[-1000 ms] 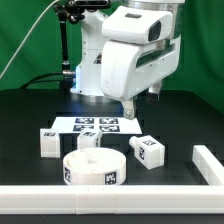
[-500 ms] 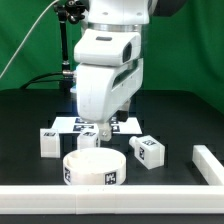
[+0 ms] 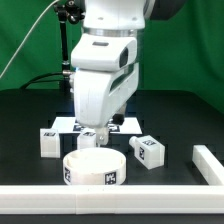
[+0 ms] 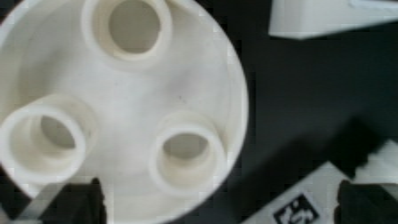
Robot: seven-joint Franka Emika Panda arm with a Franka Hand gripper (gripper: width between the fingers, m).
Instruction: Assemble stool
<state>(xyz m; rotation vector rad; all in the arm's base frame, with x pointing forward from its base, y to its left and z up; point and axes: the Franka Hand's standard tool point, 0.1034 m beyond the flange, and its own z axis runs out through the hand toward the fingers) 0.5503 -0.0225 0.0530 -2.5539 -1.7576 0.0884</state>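
Observation:
The round white stool seat (image 3: 95, 168) lies flat near the front, a tag on its side wall. In the wrist view the seat (image 4: 116, 100) fills most of the picture, showing three round sockets. My gripper (image 3: 98, 135) hangs just above and behind the seat, with the jaws apart and nothing between them; in the wrist view the gripper (image 4: 214, 205) has one dark finger (image 4: 68, 205) over the seat's rim. Blocky white legs lie at the exterior view's left (image 3: 48, 140) and right (image 3: 148, 150). A third leg (image 3: 88, 141) is partly hidden behind the gripper.
The marker board (image 3: 100, 124) lies behind the parts, under the arm; a tag on a white leg shows in the wrist view (image 4: 294, 208). A long white bar (image 3: 110, 200) runs along the front edge, with another piece (image 3: 210, 165) at the exterior view's right.
The arm has swung to the exterior view's left and come down, from over the marker board's right end to just above the seat. The parts have not moved.

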